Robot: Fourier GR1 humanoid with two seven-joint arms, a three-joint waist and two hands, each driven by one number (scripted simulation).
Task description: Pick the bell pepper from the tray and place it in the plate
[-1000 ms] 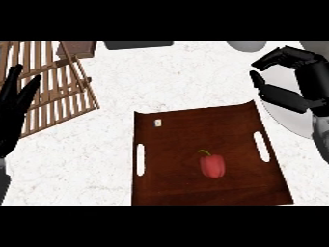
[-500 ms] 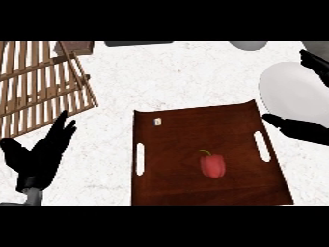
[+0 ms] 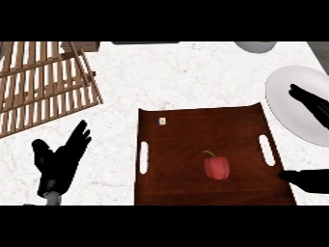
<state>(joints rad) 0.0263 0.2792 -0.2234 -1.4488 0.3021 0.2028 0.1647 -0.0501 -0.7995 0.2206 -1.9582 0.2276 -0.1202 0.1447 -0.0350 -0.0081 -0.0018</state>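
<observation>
**Pepper in tray, both hands open**

I see a rack [image 3: 32, 87] up-left of the tray [image 3: 195, 140] and a plate [image 3: 295, 91] to its upper right. My right hand [image 3: 322, 182] spreads wide across the plate. My left hand [image 3: 56, 161] is flat, left of the tray. The tray holds the pepper [image 3: 217, 168], red and green-stemmed.

No readable text (tag [image 3: 162, 120] on tray [image 3: 188, 189] illegible).

Bright, even, flat light, faint soft shadows
</observation>
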